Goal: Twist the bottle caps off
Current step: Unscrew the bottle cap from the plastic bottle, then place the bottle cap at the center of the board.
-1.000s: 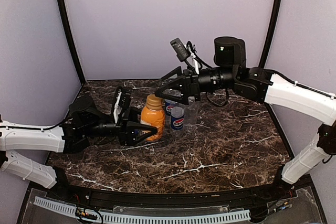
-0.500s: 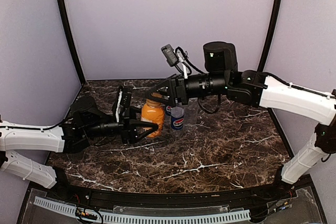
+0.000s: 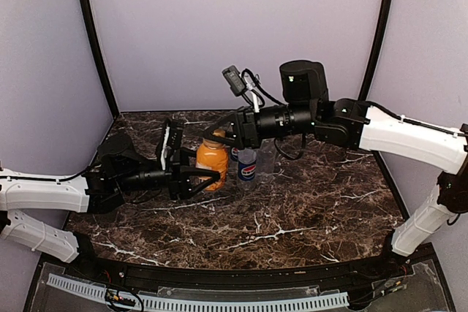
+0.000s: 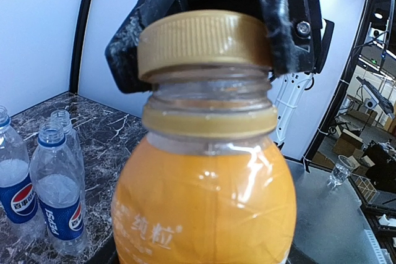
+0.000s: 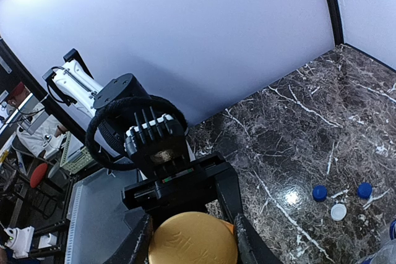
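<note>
Right gripper (image 5: 190, 234): was seen from above closed narrow on the orange cap (image 4: 201, 44), one finger laid against each side of it.
Left gripper (image 3: 205, 169): was seen part closed round the belly of the orange bottle (image 4: 198, 202), which was held upright, well above the tabletop (image 5: 346, 109).
Cap position: it was raised on the neck above its ring and was judged at least partly unscrewed.
Handling, cap: it was judged light, stiff and finely ribbed, so a firm pinch across its rim should be enough to turn it. The smooth top would give no hold.
Handling, bottle: it was judged full and fairly heavy, with thin, glossy walls that could dent or slip. It is best clamped at the wide belly, square against the twist.
Bottles counted: four, made up of the orange one and three clear bottles (image 4: 57, 196) grouped just beside it, two of them with blue labels.
Caps counted: four. The orange one was on its bottle. Three lay loose on the tabletop, close together: two blue caps (image 5: 318, 193) (image 5: 365, 190) and a white cap (image 5: 338, 212).
</note>
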`<state>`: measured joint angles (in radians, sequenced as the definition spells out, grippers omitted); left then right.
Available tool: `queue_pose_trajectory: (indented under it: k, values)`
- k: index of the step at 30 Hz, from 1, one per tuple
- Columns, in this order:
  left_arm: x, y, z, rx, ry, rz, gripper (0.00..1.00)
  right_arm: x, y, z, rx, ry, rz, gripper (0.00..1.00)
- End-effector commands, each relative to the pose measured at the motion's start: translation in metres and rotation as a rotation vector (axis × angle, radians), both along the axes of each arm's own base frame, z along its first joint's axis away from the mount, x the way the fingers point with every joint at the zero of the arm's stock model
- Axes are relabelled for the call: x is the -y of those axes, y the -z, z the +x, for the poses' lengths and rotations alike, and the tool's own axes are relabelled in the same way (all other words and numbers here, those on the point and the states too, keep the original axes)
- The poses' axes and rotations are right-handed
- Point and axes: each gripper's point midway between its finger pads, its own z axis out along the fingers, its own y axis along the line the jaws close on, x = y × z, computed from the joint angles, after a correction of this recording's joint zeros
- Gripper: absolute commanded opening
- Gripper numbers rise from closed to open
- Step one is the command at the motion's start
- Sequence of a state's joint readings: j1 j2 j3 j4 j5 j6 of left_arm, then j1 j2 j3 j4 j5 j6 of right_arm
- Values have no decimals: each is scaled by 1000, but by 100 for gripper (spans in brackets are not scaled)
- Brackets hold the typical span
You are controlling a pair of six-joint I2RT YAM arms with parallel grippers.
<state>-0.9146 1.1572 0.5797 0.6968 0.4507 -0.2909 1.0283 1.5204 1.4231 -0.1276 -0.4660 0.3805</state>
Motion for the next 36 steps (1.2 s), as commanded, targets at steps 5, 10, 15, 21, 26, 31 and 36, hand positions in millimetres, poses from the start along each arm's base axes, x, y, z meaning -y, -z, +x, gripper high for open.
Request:
queue_pose_trajectory:
  k: [5, 10, 15, 21, 26, 31, 36]
  values:
    - [-4, -21, 0, 45, -11, -44, 7, -3, -11, -8, 43, -43, 36, 23]
    - [-4, -23, -3, 49, 3, -51, 7, 3, -15, -5, 110, -47, 41, 14]
    - [-6, -20, -5, 50, 6, -47, 7, 11, -21, 3, 140, -38, 52, 16]
    - [-6, -14, -8, 49, 20, -33, 7, 23, -34, 9, 186, -53, 79, 19]
    - [-8, -10, -7, 47, 6, -17, 7, 33, -36, 11, 222, -57, 77, 20]
    - [-36, -6, 27, 17, -264, 22, 7, 44, -1, 21, 248, 26, -5, 20]
    - [-89, -22, 51, 24, -563, 20, 7, 39, 67, 24, 255, 73, -121, 20]
